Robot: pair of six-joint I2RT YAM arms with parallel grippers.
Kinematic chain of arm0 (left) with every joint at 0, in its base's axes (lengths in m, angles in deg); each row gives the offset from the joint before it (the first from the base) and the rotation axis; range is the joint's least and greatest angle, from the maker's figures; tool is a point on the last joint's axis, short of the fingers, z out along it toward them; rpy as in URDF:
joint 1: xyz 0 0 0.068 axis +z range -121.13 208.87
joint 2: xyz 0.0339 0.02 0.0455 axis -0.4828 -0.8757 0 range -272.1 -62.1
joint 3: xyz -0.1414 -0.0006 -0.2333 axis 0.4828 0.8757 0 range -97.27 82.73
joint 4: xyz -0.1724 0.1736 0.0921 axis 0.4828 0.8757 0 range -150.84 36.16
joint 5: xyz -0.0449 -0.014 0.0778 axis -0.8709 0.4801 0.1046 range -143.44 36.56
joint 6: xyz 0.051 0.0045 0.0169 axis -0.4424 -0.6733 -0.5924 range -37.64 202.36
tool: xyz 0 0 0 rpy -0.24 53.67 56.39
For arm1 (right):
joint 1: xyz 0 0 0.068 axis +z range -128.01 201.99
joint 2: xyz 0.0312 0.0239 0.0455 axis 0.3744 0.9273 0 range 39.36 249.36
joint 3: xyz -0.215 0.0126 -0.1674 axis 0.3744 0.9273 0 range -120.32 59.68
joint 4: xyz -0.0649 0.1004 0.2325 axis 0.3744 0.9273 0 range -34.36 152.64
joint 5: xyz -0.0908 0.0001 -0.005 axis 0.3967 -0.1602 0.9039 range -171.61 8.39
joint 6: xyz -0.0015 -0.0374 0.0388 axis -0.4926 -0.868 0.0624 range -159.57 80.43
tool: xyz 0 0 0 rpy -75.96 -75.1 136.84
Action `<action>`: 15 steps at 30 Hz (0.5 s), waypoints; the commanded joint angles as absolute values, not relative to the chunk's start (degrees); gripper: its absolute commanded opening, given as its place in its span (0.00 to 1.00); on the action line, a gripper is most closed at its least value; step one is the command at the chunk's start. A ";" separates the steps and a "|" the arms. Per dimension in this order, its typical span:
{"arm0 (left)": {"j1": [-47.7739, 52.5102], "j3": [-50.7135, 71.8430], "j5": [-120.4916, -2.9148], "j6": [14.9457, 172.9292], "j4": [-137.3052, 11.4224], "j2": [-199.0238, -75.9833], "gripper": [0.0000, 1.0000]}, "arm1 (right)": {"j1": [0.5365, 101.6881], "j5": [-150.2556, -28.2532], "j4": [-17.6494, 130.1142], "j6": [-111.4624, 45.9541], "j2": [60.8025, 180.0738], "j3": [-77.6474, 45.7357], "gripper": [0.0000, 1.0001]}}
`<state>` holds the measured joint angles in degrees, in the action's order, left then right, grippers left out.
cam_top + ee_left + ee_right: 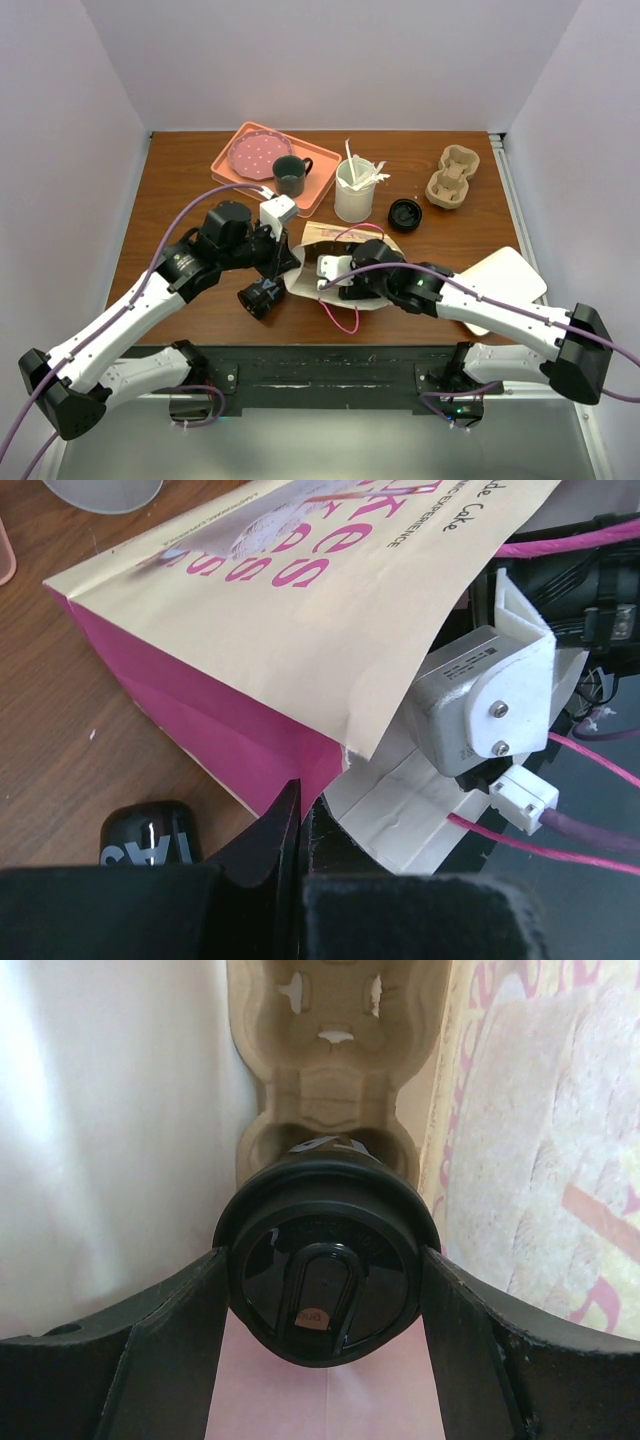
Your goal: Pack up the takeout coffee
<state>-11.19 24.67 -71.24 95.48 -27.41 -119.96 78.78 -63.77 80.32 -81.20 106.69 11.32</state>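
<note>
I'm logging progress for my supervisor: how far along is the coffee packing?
Done: the lidded takeout coffee sits in a pulp carrier inside the paper bag.
In hand: the right gripper clamps that cup, and the left gripper pinches the bag's edge.
Left: release and withdraw. A second lettered cup lies outside on the table, beside the bag.

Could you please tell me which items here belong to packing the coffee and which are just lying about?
In use: lidded coffee cup, paper bag, inner carrier, right gripper.
Lying about: pink tray, spotted plate, dark mug, stirrer cup, spare carrier, loose lid.
</note>
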 commanded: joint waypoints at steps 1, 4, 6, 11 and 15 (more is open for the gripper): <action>-11.74 26.48 -73.66 98.09 -32.53 -117.91 0.00 | 77.53 -64.91 76.21 -80.97 103.52 13.09 0.18; -11.91 26.92 -74.27 98.35 -33.33 -117.47 0.00 | 77.18 -64.48 76.47 -80.96 103.69 13.27 0.18; -12.00 27.01 -74.71 98.09 -33.77 -117.21 0.00 | 76.83 -64.30 75.94 -80.44 104.39 13.27 0.18; -12.00 28.76 -75.85 97.65 -35.17 -116.94 0.00 | 76.39 -64.91 75.23 -79.73 106.33 12.39 0.18; -12.09 29.73 -76.47 97.21 -35.44 -116.68 0.00 | 76.39 -63.95 76.12 -79.82 107.38 11.25 0.18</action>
<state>-11.71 28.71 -74.13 96.79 -32.54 -117.91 76.66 -64.60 77.55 -80.56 106.84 13.13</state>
